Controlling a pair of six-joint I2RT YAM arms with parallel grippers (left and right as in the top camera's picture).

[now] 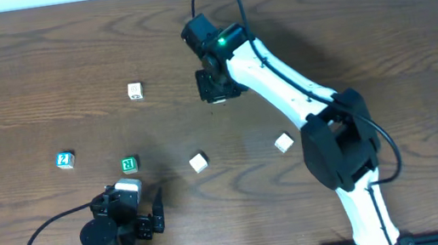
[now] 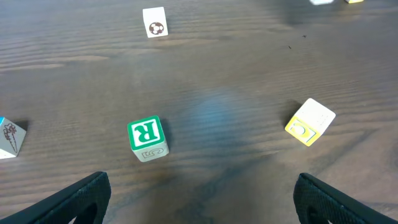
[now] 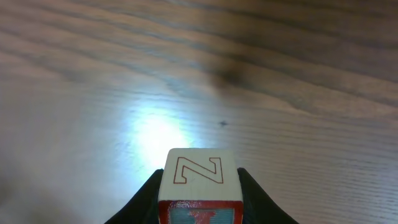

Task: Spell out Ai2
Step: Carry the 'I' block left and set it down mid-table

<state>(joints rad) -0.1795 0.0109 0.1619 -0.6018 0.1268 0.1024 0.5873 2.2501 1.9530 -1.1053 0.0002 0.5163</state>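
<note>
**Left gripper** [image 2: 200, 198]: nearest the base, at the near-left of the table [image 2: 236, 74]. Its jaws stand wide apart with nothing between them.

**R block** [image 2: 148, 137]: just ahead of the left gripper. It sits flat with the green letter up, apart from everything else. The word does not need this letter.

**Yellow block** [image 2: 310, 122]: ahead and to the right, turned cornerwise. The mark on its yellow side face is too small to read.

**Blue block** [image 1: 65, 159]: left of the R block and well apart from it. Its blue top mark is a 2.

**Plain block** [image 1: 284, 142]: right of the yellow block, near the right arm's elbow. Its top face is unreadable.

**Ball block** [image 2: 154, 22]: farther back, with a football picture on its near face.

**Right gripper** [image 1: 212, 86]: farthest out, past the middle of the table. Its fingers are clamped on the held block [image 3: 199, 171], one on each side face.
- The top of the held block shows a red outline that reads as Z, or as N turned.
- Whether it is meant to serve as the 2 cannot be told.
- Whether it rests on the table or hangs just above it cannot be told.

**Task letters:** no A or i face is legible in any view.

**Handling (judgement):**
- The blocks look like small wooden cubes: light, rigid and not fragile.
- Their flat sides give good purchase, though the painted faces may slip under an off-centre pinch.
- The best hold is square across two opposite side faces, leaving the lettered face up.
- The cornerwise yellow block would need the wrist turned to match.

**Containers:** none in view. All the blocks but the held one lie loose on the table.
</note>
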